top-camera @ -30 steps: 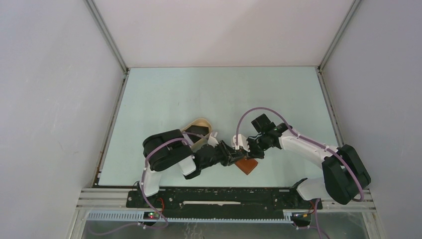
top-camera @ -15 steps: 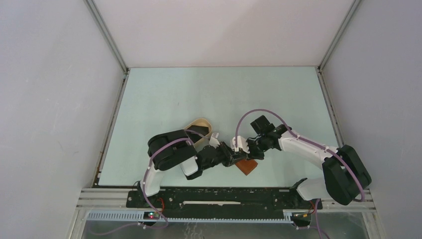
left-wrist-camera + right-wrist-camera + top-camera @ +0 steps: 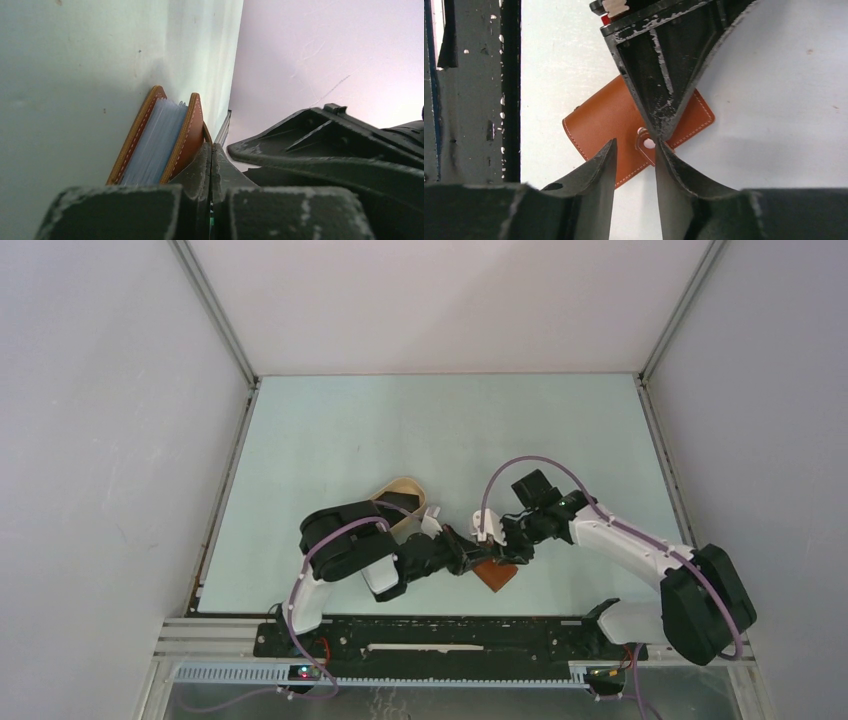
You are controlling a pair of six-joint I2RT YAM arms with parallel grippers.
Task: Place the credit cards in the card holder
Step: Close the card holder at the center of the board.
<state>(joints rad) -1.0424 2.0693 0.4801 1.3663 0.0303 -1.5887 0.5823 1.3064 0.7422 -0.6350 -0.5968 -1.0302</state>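
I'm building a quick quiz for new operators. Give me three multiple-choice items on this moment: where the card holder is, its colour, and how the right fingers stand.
1. Where on the table is the card holder?
A. at the far edge
B. near the arms' bases, where the two arms' tips meet
C. against the left wall

2. What colour is it outside?
A. black
B. blue
C. reddish-brown

3. The right fingers are:
A. apart
B. pressed together
C. clamped on a card

Key:
1 B: the top view shows it low on the table between the arms.
2 C: the right wrist view shows brown leather.
3 A: a clear gap separates them.
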